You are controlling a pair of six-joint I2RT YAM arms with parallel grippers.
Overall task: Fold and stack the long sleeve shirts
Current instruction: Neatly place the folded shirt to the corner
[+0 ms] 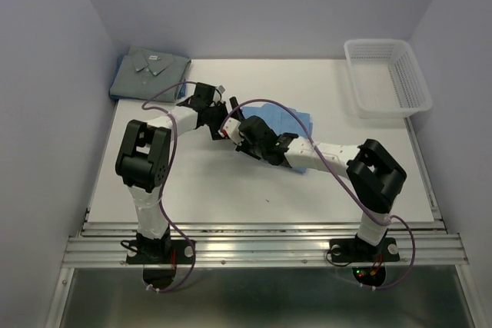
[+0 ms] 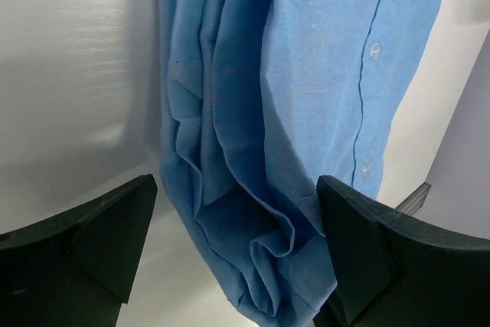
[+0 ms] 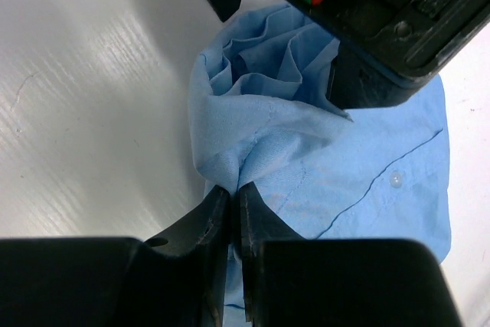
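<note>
Closest to me, at the near edge of the table (image 1: 231, 190), stood the bases of the left arm (image 1: 146, 159) and the right arm (image 1: 373, 178). Both arms reached in toward the middle until their wrists nearly met.

The right gripper (image 3: 233, 195) was pinched tight on a raised fold of the sky-blue shirt (image 1: 298, 122). Its two black fingers (image 3: 207, 223) were pressed together with only cloth between them. Just beyond that pinch the fabric rose in a crumpled bunch, and the body of the other gripper hung right over it.

The left gripper (image 2: 237, 220) was spread wide. Its fingers (image 2: 107, 223) stood well apart on either side of the shirt's gathered, pleated edge, and the right-hand finger sat against the cloth. I could see the button strip and two buttons (image 2: 374, 50) running along the flatter part of the shirt.

From overhead, the sky-blue shirt lay near the middle of the table, a little to the right, and was largely hidden under the two wrists.

The grey-blue shirt (image 1: 150, 73) sat folded in the far left corner. Its collar faced up, its small white neck label (image 1: 154, 58) showed, and it was well apart from the other shirt.

A white mesh basket (image 1: 386, 78) stood in the far right corner.
</note>
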